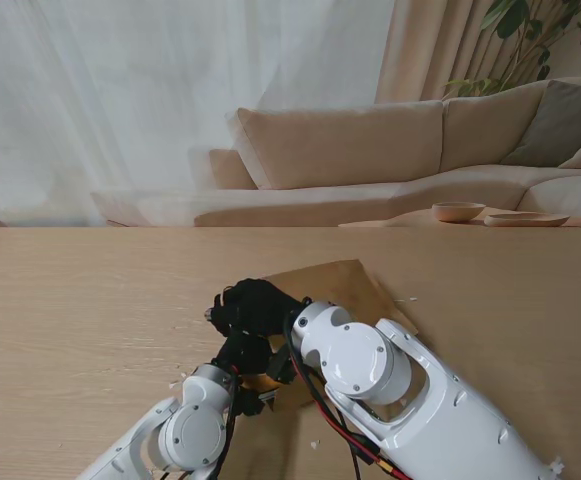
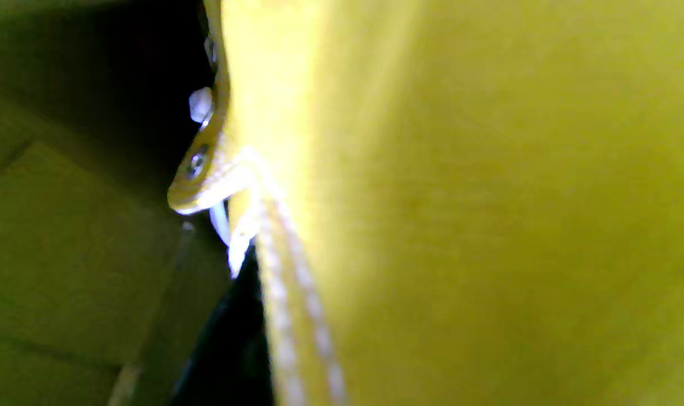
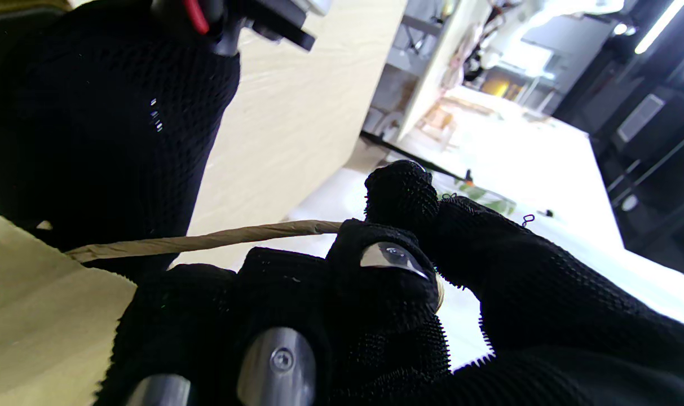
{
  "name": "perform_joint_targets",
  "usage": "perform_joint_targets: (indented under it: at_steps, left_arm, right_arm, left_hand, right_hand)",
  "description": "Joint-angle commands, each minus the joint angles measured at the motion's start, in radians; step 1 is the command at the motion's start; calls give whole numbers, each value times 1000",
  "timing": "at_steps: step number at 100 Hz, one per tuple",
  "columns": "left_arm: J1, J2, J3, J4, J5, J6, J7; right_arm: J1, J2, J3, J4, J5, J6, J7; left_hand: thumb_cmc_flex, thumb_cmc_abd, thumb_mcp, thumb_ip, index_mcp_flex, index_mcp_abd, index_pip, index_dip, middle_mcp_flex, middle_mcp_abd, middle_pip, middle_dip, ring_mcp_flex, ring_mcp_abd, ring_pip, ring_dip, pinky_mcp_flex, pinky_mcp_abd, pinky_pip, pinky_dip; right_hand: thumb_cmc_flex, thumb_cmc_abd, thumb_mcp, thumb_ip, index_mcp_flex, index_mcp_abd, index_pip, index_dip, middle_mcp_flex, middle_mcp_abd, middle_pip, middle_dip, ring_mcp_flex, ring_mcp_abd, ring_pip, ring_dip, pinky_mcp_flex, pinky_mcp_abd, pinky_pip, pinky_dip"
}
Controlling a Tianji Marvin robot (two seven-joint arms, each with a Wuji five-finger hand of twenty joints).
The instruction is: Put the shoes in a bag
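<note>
The right hand [image 1: 253,305], gloved in black, is being held curled over the left edge of the brown paper bag [image 1: 335,290], which is lying on the wooden surface [image 1: 90,300]. In the right wrist view its fingers [image 3: 398,270] are being pinched tight on the bag's twisted paper handle [image 3: 206,241]. The left hand [image 1: 245,355] is being kept just nearer, pushed into the bag's mouth; its wrist view is being filled by a yellow shoe [image 2: 460,225] with a lace [image 2: 296,293], but whether the shoe is being gripped cannot be told.
</note>
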State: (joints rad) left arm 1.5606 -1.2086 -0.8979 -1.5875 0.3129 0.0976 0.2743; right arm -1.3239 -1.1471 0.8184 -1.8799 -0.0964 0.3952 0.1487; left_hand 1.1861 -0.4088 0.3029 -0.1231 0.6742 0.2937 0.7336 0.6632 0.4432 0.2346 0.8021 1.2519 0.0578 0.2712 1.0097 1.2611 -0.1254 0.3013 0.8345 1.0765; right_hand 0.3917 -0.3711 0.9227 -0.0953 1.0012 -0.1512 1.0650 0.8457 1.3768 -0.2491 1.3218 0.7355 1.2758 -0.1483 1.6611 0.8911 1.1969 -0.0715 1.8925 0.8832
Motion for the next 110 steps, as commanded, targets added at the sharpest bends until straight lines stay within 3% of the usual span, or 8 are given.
perform_joint_targets:
  at_steps: [1,20,46,57,110]
  left_arm:
    - [-13,-17,4,-15,-7,0,-2]
    - [-26,-23,12,5,-11,1,7]
    - [-28,-13,0,9,15,-13,-5]
    - [-28,-10,-5,12,14,-20,-13]
    - [-27,1,-31,17,12,-41,-47]
  right_arm:
    - [-13,-11,-4,-13,10,-13,11]
    - [-19,2,-1,-30,40,-46,54]
    - [-21,33,15,-57,13,-54,136]
    - [-22,47,27,-69,-24,-46,166]
    - [-24,110,83,-132,-162,-9,335]
  left_hand:
    - [105,168,125,30,25,-60,170,53,59,-48,93,41,29,11,36,23,21,7,160,8]
    - [105,166,128,32,27,-61,171,52,62,-45,95,41,31,14,38,25,21,8,171,1]
    - [105,156,137,31,47,-64,171,49,77,-40,96,37,50,25,38,25,23,17,204,-10]
    - [105,152,141,30,50,-64,170,51,83,-39,95,36,53,27,38,25,22,19,214,-18]
    - [105,148,148,27,59,-60,160,52,112,-28,87,36,82,48,39,20,19,33,271,-54]
  right_hand:
    - [13,-11,20,53,58,63,20,12,71,-64,53,7,43,12,115,15,57,-189,201,0]
    - [13,-9,19,54,58,65,22,13,71,-66,53,8,43,9,115,16,57,-189,201,2]
    - [8,-6,14,57,61,58,22,15,71,-76,56,9,43,-1,115,18,58,-195,201,2]
    - [-2,0,5,66,72,42,22,28,70,-94,70,19,44,-18,114,20,58,-209,201,-4]
    - [-20,-16,9,112,161,49,-15,92,69,-97,134,63,45,-48,114,49,60,-222,201,3]
